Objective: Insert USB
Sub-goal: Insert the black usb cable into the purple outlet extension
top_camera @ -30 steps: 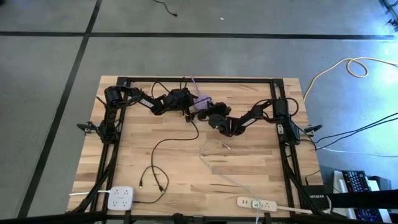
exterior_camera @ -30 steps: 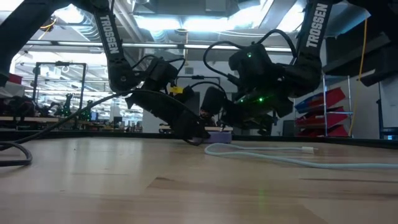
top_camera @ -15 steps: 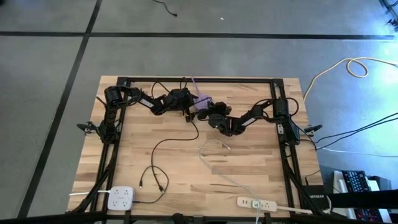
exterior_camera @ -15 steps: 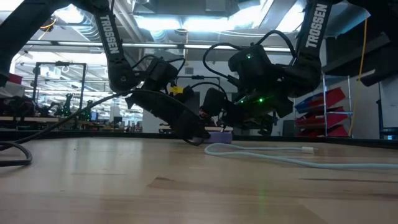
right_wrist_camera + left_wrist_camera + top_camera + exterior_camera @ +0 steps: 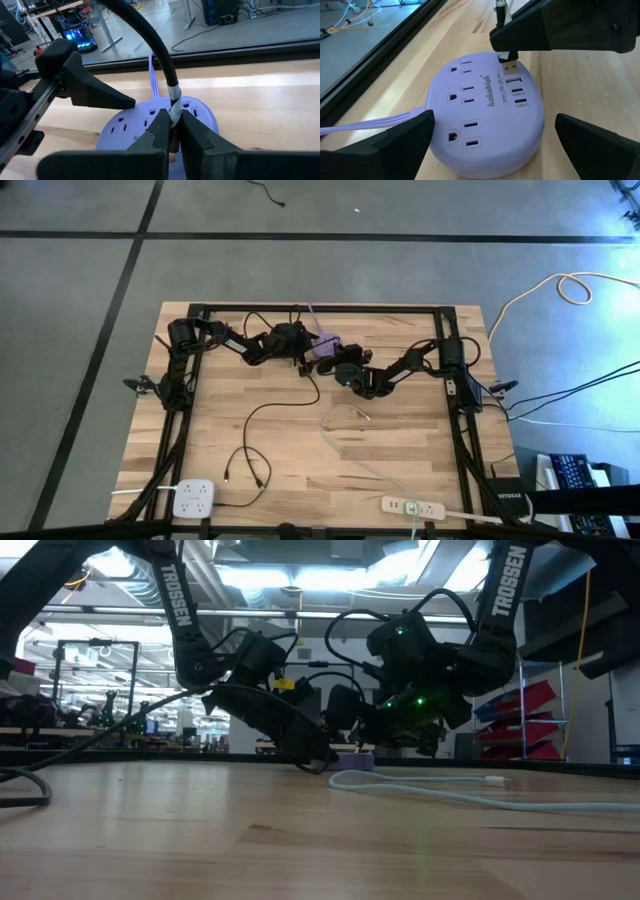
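A robotics lab or workshop: a butcher-block workbench [image 5: 300,450] in a black metal frame stands on a grey concrete floor [image 5: 80,300] marked with dark tape lines. Behind it run ceiling strip lights [image 5: 300,578], equipment racks [image 5: 95,680], red bins [image 5: 540,720] and loose cables [image 5: 570,285].

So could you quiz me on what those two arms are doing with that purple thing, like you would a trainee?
1. True or false: the USB plug is already pushed fully into the purple power hub.
2. Which gripper holds the black cable: A) left, B) right, C) neither?
3. Fill in: the left gripper has its fingers spread ____ on either side of the hub.

Key:
1. False: its metal tip is just above the top USB port.
2. B: the right gripper is shut on the cable just behind the plug.
3. Open, touching nothing visible.
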Controlling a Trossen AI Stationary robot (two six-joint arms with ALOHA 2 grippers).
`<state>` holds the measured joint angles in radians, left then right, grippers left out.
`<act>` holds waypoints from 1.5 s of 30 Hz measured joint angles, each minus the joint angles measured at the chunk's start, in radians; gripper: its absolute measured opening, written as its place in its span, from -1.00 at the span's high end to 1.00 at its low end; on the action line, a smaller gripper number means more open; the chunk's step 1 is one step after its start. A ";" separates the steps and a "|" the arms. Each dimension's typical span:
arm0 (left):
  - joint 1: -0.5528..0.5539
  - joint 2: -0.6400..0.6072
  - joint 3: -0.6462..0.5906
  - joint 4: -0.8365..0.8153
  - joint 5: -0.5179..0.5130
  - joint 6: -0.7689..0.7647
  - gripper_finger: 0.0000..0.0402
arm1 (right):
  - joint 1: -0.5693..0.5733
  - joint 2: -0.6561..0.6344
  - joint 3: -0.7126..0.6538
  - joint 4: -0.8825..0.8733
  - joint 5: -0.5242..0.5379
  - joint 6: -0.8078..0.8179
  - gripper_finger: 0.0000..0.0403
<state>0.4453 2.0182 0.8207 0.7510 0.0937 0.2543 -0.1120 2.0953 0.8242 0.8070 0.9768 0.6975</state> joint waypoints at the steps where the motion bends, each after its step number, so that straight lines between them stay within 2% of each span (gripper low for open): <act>1: 0.000 0.000 0.000 0.000 0.000 0.000 -0.99 | 0.000 0.000 0.000 0.000 0.000 -0.004 1.00; 12: 0.000 0.000 0.000 0.000 -0.004 0.001 -0.99 | 0.000 -0.001 0.015 -0.012 -0.045 -0.119 1.00; 16: 0.001 0.000 0.000 0.000 -0.006 0.003 -0.99 | 0.000 -0.001 0.059 -0.107 -0.053 -0.151 1.00; 26: 0.001 0.000 0.000 -0.011 -0.006 0.038 -0.99 | 0.000 -0.003 0.073 -0.157 -0.071 -0.149 1.00; 45: 0.000 0.000 0.000 -0.012 0.013 0.035 -0.99 | 0.026 -0.003 0.074 -0.247 -0.106 -0.050 1.00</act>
<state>0.4450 2.0178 0.8204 0.7386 0.1063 0.2893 -0.0860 2.0926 0.8977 0.5597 0.8711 0.6476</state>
